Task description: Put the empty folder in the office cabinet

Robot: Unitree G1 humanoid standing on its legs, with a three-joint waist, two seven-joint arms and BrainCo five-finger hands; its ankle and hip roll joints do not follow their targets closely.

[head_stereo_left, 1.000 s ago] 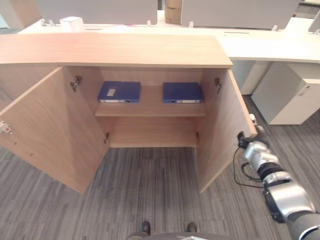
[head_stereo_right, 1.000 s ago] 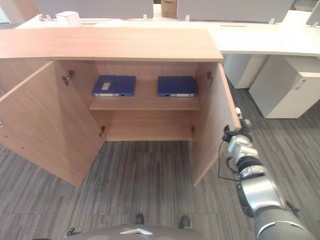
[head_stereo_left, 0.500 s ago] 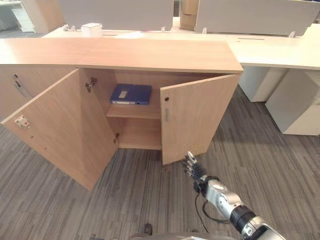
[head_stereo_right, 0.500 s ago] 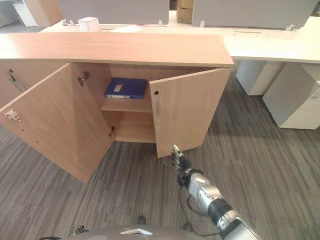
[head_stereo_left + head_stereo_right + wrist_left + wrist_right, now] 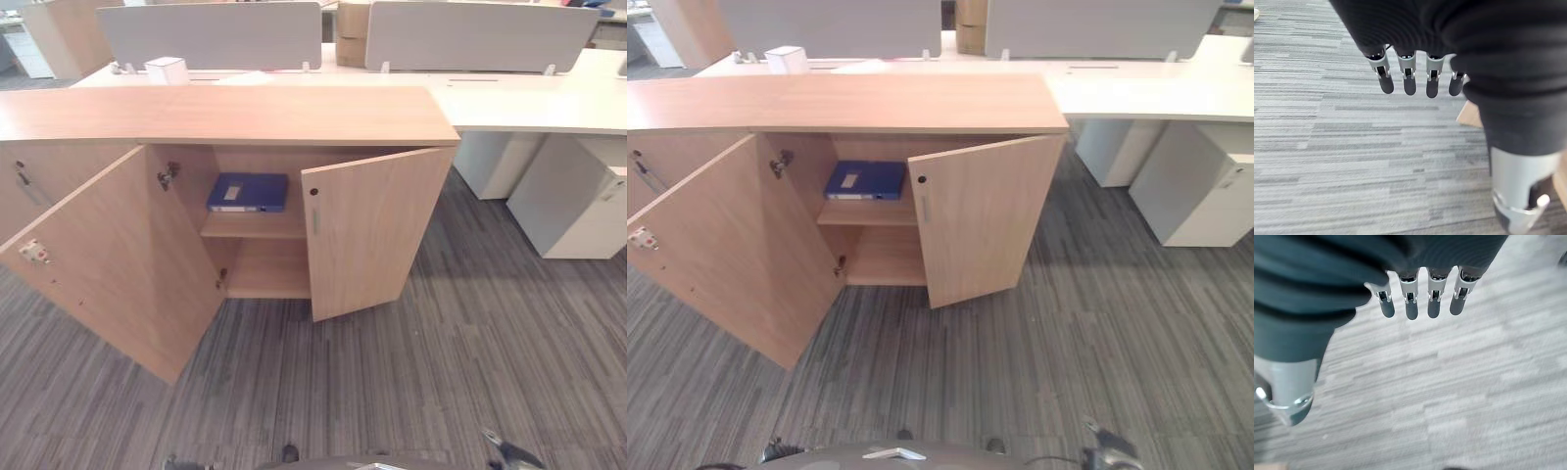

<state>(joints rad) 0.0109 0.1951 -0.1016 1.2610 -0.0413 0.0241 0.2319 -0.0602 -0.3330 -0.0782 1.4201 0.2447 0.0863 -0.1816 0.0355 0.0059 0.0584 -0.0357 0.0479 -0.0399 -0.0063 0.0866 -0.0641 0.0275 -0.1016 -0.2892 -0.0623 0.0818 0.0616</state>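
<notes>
Standing half shut, the right door (image 5: 377, 230) of the low light-wood office cabinet (image 5: 230, 113) covers the right part of the interior, while the left door (image 5: 108, 259) is swung wide out over the grey striped carpet (image 5: 411, 372). Through the gap a flat blue folder (image 5: 248, 192) with a pale label lies on the upper wooden shelf (image 5: 253, 225), towards the left of the compartment, flat on its broad face so that it rests steadily and leaves the lower compartment free. Whether a second folder lies behind the right door cannot be told, since the door hides that part of the shelf.

The left hand (image 5: 1409, 78) hangs over the carpet with its fingers straight and relaxed, holding nothing; its wrist view looks down past the dark tips at bare floor. The right hand (image 5: 1420, 301) is likewise slack, its fingers extended in a row above the carpet and empty. Both hands being empty and low suggests that the carrying is over and the folder is already stowed.

Judging from this, the placing step looks done and what remains, if anything, is closing the doors: the right one is partway there, the left one untouched. Swinging the left door would need a push on its outer face from the far left, and the robot stands well back from it.

Behind the cabinet, white desks (image 5: 529, 98) carry grey divider screens (image 5: 211, 34) and a small white box (image 5: 167, 70).
</notes>
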